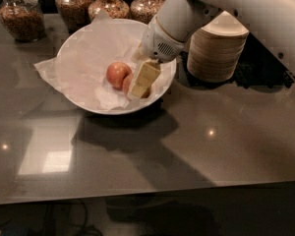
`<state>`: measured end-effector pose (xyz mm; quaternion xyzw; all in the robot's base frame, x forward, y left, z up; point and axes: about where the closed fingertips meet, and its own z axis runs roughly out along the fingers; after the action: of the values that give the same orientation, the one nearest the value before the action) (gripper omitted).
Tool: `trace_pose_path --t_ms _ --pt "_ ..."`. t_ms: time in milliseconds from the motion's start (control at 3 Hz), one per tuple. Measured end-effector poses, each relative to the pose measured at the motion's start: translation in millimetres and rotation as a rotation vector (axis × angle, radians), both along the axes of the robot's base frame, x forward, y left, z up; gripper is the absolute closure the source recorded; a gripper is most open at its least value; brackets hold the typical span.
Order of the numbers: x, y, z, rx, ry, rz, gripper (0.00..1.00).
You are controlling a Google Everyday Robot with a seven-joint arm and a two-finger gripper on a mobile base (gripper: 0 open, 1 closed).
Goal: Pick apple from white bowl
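The white bowl, wide and lined with crinkled white tissue paper, stands at the back left of the dark table. Two apples lie in it. An evenly pink-red apple sits near the middle. Right of it and touching it is the apple, of which only a red edge shows. My gripper reaches down into the bowl from the upper right. It is at this apple and covers most of it. The white arm stretches over the bowl's right rim.
A stack of small cream disposable bowls stands right of the white bowl, close behind the arm. Several glass jars of dry food line the table's back edge. The bare grey tabletop spreads toward the front.
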<state>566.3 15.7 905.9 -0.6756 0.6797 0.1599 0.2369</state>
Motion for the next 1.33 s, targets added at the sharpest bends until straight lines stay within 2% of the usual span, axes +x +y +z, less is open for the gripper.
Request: trace_pose_path --t_ms 667,1333 --pt "7 1 -20 -0.022 0.023 -0.018 0.28" --pt "16 1 -40 -0.051 0.036 -0.039 0.26"
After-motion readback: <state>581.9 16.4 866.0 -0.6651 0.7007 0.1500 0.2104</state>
